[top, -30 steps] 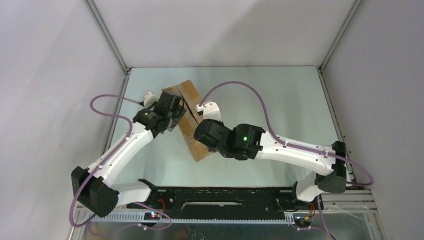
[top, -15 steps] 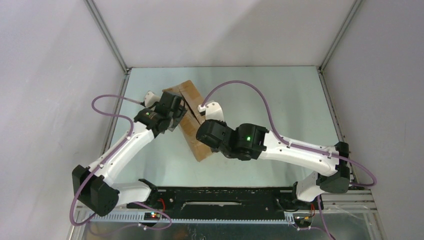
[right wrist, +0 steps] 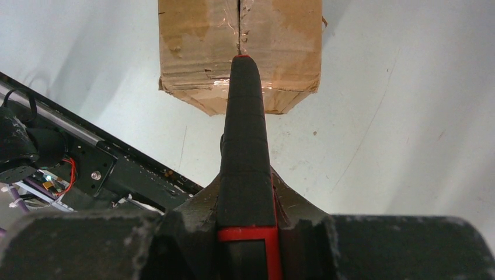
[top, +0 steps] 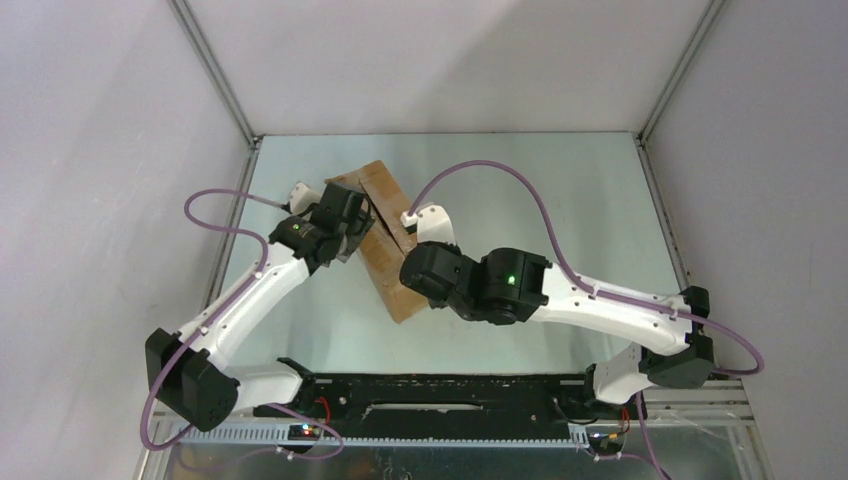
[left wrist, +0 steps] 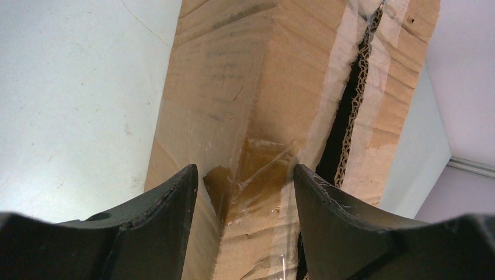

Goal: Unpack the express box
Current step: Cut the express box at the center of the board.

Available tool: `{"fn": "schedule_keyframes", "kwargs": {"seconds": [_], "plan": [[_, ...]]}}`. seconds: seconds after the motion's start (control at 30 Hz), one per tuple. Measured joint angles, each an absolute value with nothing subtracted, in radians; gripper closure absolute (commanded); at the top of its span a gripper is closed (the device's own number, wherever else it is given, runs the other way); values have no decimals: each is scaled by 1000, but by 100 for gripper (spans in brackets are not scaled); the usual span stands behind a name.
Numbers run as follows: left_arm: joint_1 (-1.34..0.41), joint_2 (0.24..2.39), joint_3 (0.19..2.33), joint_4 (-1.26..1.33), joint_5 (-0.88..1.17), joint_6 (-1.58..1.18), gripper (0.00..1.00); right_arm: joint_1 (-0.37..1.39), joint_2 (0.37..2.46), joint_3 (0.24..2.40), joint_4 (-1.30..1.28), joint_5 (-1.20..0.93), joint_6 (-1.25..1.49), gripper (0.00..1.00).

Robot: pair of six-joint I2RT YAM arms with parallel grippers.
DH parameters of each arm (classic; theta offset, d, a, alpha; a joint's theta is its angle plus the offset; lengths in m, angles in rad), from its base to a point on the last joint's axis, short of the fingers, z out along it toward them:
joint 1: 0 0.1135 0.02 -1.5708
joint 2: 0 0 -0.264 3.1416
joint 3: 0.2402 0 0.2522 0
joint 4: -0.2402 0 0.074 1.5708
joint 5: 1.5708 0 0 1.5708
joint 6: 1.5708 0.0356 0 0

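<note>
The counter [top: 560,200] is a pale, faintly glossy sheet, scuffed and scratched in places, walled by white panels on three sides. A brown cardboard box [top: 383,275] lies flat on it left of the middle, slanted, with clear tape along its top seam. A black rail [top: 450,385] runs along the near edge.

The left arm [top: 250,295] goes up from its base and then forward and to the right, with the wrist bent toward the middle. The left claw [left wrist: 245,195] points forward and down, and its two dark fingers [left wrist: 166,216] stand clearly apart. The right arm [top: 610,305] stretches far to the left, low and long, with the wrist turned toward the far side. The right claw [right wrist: 246,195] is closed around the handle of a utility knife [right wrist: 245,128], which sticks out straight between its fingers.
</note>
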State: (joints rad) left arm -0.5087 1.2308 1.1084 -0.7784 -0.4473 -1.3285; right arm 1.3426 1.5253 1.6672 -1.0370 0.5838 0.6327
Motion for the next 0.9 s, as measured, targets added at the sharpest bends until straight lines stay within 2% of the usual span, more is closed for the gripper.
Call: {"fn": "schedule_keyframes", "kwargs": {"seconds": [0.9], "plan": [[-508, 1237, 1108, -771, -466, -1328, 36, 1302, 1543, 1596, -931, 547, 620, 100]]}}
